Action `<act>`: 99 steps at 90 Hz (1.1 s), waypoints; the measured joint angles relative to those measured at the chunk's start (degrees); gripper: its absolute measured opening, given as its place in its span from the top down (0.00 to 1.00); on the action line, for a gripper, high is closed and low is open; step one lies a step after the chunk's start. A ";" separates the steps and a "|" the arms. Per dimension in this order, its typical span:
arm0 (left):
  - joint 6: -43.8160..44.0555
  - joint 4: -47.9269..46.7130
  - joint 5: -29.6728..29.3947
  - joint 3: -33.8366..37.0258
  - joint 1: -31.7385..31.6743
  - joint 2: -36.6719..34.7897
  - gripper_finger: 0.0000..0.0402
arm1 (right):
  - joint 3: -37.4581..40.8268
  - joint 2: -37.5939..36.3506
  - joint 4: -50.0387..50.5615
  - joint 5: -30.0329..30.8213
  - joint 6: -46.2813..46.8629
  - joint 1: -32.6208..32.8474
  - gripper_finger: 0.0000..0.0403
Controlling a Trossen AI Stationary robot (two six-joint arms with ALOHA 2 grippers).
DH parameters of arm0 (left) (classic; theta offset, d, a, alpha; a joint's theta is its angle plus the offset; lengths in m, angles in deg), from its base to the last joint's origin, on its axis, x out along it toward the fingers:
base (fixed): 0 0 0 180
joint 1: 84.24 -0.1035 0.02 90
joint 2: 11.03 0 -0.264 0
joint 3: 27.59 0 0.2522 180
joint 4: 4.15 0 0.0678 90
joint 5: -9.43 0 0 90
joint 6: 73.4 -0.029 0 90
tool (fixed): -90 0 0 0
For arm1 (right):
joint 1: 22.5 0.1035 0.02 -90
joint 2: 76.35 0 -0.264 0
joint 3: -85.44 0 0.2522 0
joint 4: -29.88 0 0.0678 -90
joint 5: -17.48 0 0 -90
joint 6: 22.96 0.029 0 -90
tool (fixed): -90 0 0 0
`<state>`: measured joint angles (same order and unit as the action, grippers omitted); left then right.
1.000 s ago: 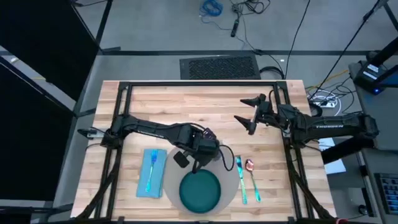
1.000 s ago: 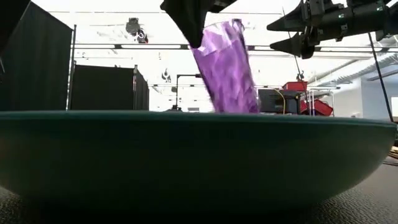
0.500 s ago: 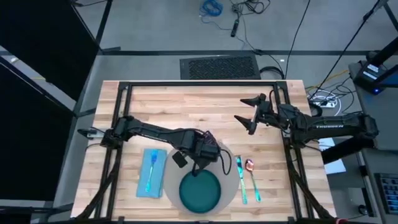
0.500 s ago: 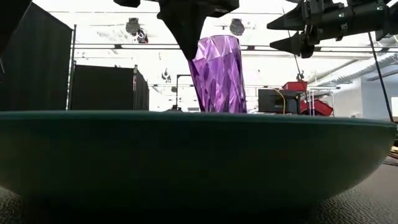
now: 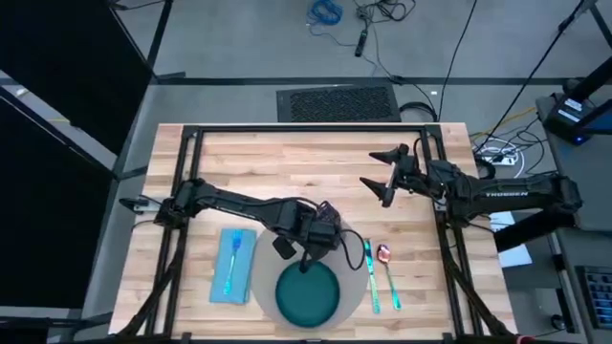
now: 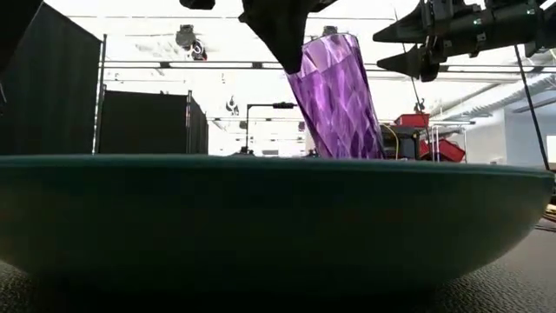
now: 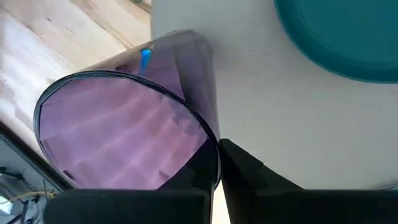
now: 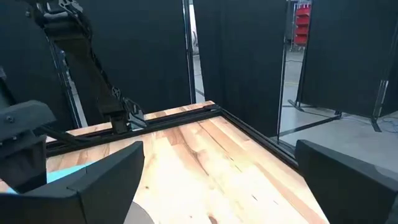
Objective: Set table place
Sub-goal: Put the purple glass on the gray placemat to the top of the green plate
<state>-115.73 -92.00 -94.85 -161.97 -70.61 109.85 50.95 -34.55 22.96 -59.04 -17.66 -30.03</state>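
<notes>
Low view: cup [image 6: 337,97] seemingly in left claw [image 6: 280,39]

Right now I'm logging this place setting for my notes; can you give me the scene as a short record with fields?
left gripper: shut on the purple cup, which is tilted, at the mat's far right edge
right gripper: open, held above the table, holding nothing
mat: round, under the teal plate
napkin: left of the mat, fork lying on it
right of plate: knife, then spoon
</notes>
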 joint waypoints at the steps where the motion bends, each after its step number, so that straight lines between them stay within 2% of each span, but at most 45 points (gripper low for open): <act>1: 0.00 0.06 -0.01 0.00 -0.01 0.00 0.96 | 0.00 0.00 0.00 0.01 0.00 0.00 0.01; 21: 2.40 0.13 0.07 0.00 0.02 0.00 0.83 | 0.00 0.00 0.28 -0.05 0.00 0.01 0.01; 33: 3.04 0.13 0.05 0.00 -0.02 0.00 0.79 | 0.00 0.00 0.39 -0.05 0.00 0.00 0.01; 84: 4.69 -0.43 -0.89 0.00 0.13 -0.02 0.79 | 0.00 0.00 0.92 -0.06 0.00 0.02 0.01; 99: 6.00 -3.41 -2.21 0.00 0.13 -0.04 0.79 | 0.00 0.00 1.07 -0.31 0.56 0.02 0.01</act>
<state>-109.73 -95.41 -97.06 -161.97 -70.48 109.80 50.95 -34.55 24.03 -59.35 -17.10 -30.01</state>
